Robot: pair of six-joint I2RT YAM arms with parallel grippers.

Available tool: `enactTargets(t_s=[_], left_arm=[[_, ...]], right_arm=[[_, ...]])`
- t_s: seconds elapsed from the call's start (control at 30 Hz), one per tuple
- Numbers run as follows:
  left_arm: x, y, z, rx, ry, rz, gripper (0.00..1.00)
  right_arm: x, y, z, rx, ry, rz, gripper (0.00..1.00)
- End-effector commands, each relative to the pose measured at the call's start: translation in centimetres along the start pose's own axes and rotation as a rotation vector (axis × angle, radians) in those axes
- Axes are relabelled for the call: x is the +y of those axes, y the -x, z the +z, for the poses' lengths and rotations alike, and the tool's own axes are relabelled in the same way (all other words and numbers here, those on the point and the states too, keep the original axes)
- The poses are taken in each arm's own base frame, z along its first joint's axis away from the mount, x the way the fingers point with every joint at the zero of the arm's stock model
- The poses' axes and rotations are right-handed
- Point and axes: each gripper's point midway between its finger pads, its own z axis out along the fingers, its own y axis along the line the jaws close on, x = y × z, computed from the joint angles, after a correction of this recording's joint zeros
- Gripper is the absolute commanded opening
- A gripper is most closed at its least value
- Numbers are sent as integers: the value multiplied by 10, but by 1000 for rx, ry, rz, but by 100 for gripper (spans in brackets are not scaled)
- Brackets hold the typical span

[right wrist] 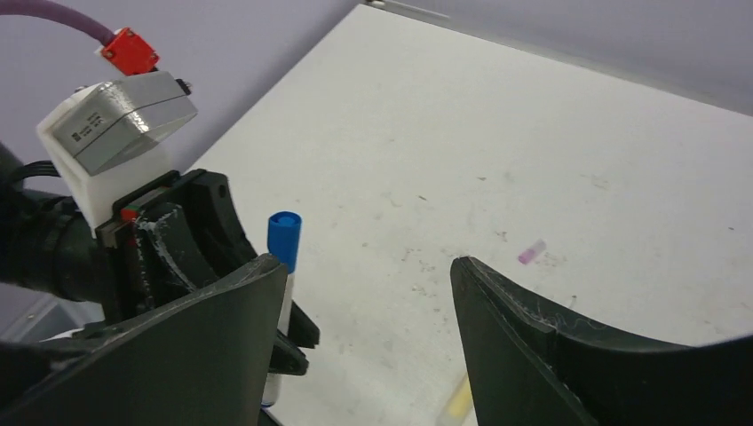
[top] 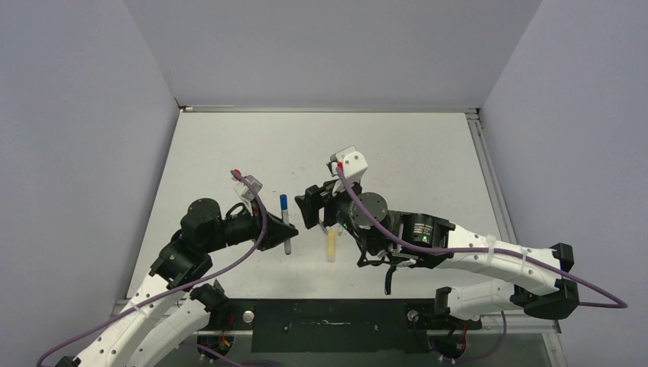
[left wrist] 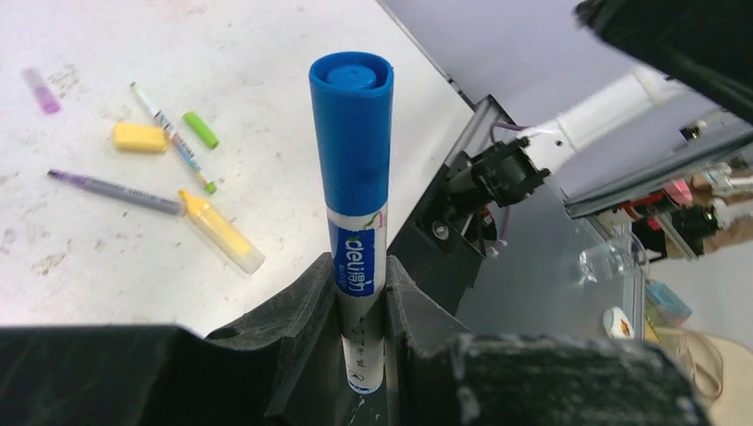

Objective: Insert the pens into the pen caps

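left claw point(left wrist: 364, 355) clamped on white pen point(left wrist: 359, 257) wearing blue cap point(left wrist: 352, 133), yellow marker point(left wrist: 220, 231) and purple pen point(left wrist: 115, 190) on table point(left wrist: 266, 53) beyond

Left gripper point(left wrist: 360, 282) clamped shut, right gripper point(right wrist: 366, 268) spread wide

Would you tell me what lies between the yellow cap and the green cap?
The thin green-tipped pen lies between the yellow cap and the green cap, seen in the left wrist view.
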Motion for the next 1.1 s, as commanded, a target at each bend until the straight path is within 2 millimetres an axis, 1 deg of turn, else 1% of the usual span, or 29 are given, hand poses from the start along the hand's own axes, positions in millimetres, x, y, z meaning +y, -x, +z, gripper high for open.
enactTargets(t_s=[0.0, 0.2, 0.3, 0.47, 0.63, 0.8, 0.97, 1.07], left_arm=[[37, -9, 3, -9, 186, -115, 0], [88, -35, 6, 77, 442, -238, 0], [109, -45, 6, 107, 549, -284, 0], [141, -55, 10, 132, 691, -311, 0], [173, -61, 13, 156, 827, -294, 0], [200, -74, 14, 232, 945, -279, 0], [225, -89, 17, 304, 1037, -259, 0], [236, -95, 20, 340, 1069, -252, 0]], right_arm=[[-41, -11, 1, 53, -187, -69, 70], [-71, -47, 12, 201, -221, -100, 70], [-84, -66, 15, 267, -238, -99, 70], [-96, -100, 18, 374, -251, -102, 71], [-98, -132, 18, 480, -234, -95, 71], [-104, -155, 17, 535, -232, -81, 71], [-107, -169, 16, 572, -219, -69, 72], [-105, -177, 13, 587, -193, -48, 72]])
